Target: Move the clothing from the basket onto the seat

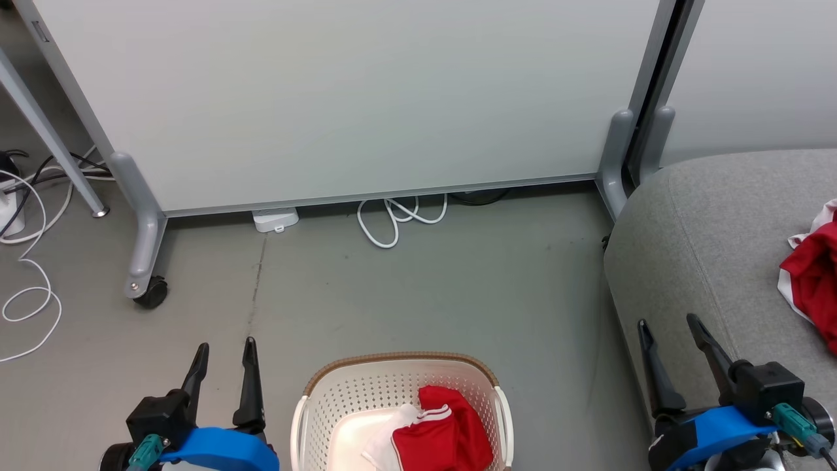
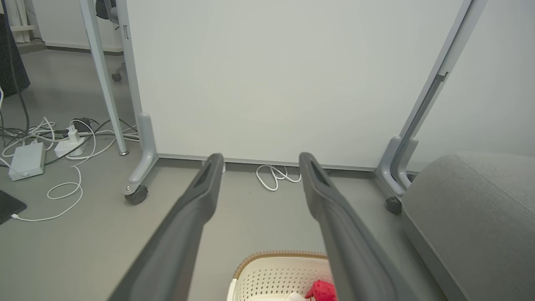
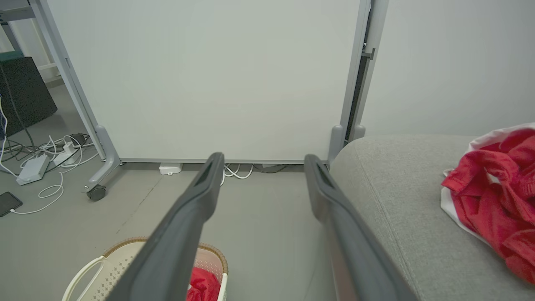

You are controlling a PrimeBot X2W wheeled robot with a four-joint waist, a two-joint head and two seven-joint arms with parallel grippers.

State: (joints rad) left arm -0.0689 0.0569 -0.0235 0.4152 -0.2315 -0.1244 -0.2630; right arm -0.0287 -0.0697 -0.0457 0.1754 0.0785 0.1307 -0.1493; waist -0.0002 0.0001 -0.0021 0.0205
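Red garment (image 1: 444,428): in basket (image 1: 399,360), right half, crumpled, no clear long axis.
Lies right of left gripper (image 1: 225,347) and left of right gripper (image 1: 667,322); both gape wide and empty. Left judged nearer, just beside basket; right hangs at seat (image 1: 706,248) edge, second garment (image 1: 814,275) lying far right.

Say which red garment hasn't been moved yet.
The crumpled red garment inside the basket; the other red garment already lies on the grey sofa.
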